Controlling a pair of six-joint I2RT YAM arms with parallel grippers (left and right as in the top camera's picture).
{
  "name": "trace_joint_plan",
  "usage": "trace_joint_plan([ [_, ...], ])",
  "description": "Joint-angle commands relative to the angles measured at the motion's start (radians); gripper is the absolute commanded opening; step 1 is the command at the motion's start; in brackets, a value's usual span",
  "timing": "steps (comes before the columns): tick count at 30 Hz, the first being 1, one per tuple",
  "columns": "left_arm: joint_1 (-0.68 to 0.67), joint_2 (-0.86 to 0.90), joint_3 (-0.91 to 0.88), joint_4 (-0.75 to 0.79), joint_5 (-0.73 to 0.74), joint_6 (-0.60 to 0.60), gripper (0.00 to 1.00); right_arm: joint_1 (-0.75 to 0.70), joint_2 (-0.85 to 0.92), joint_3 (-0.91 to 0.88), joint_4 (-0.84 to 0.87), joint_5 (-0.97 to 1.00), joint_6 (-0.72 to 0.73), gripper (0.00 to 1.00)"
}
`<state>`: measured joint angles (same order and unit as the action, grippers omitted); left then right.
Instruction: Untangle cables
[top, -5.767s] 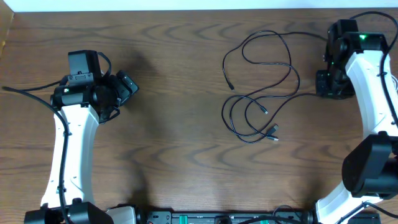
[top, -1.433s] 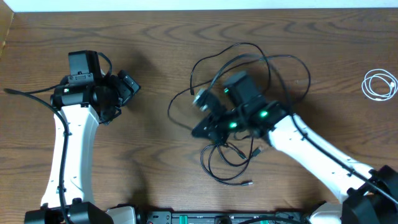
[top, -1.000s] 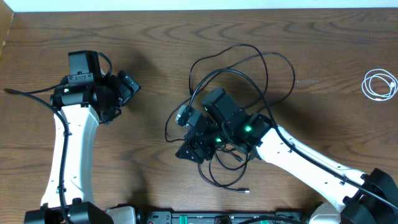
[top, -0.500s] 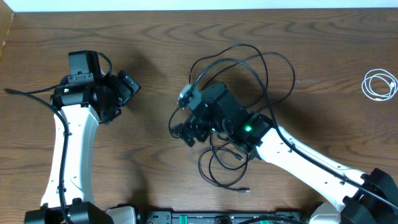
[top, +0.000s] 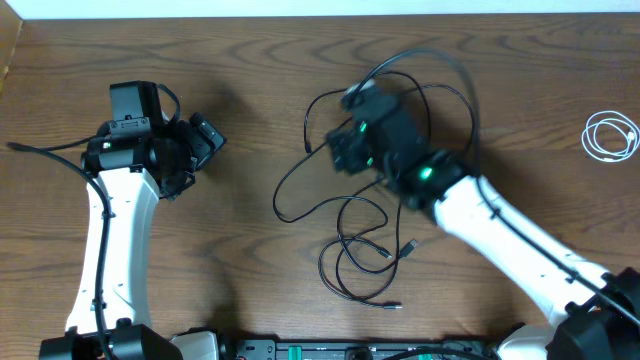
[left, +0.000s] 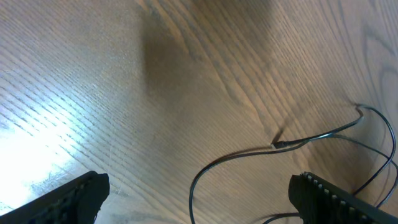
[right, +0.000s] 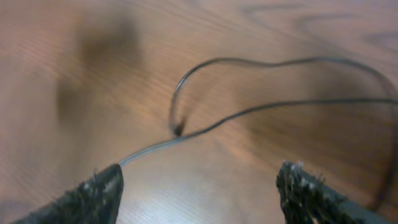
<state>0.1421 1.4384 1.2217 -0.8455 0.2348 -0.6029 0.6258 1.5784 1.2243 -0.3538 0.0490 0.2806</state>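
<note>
Closest to the front edge, the black cables lie in small overlapping loops on the desk, with one plug at the very bottom of the tangle. Up from there, a single strand swings out left and curls back towards the middle. Right gripper sits over the upper part of the tangle, blurred from overhead. Its own camera shows the jaws spread wide with nothing clamped between them. A strand runs down to the edge of one finger; touching or not, can't tell. Left gripper is well off to the left, jaws wide, nothing in them, with one cable end on the wood just ahead. Farther back, big loops arc behind the right gripper. White cable lies coiled alone at the far right, well apart.
</note>
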Motion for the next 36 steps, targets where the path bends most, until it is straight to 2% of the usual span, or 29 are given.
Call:
trace_joint_plan([
  [1,0.003,0.003,0.005,-0.003,0.001,-0.005,0.98,-0.063,0.040,0.117,-0.061,0.004,0.050,0.73],
  [6,0.003,0.003,0.005,-0.003,0.001,-0.005,0.98,-0.105,0.102,0.141,-0.075,0.005,0.086,0.59],
  [13,0.003,0.004,0.005,-0.003,0.001,-0.005,0.98,-0.090,0.256,0.141,0.008,0.116,0.087,0.63],
  [15,0.003,0.003,0.005,-0.003,0.001,-0.005,0.98,-0.089,0.307,0.141,0.029,0.172,0.117,0.68],
  [18,0.003,0.004,0.005,-0.003,0.001,-0.005,0.98,-0.097,0.380,0.141,0.051,0.267,0.222,0.86],
  [27,0.003,0.004,0.005,-0.003,0.001,-0.004,0.98,-0.122,0.519,0.141,0.162,0.298,0.381,0.89],
  [31,0.003,0.003,0.005,-0.003,0.001,-0.005,0.98,-0.120,0.566,0.141,0.193,0.356,0.460,0.99],
  [36,0.003,0.003,0.005,-0.003,0.001,-0.005,0.98,-0.121,0.626,0.141,0.249,0.372,0.482,0.99],
])
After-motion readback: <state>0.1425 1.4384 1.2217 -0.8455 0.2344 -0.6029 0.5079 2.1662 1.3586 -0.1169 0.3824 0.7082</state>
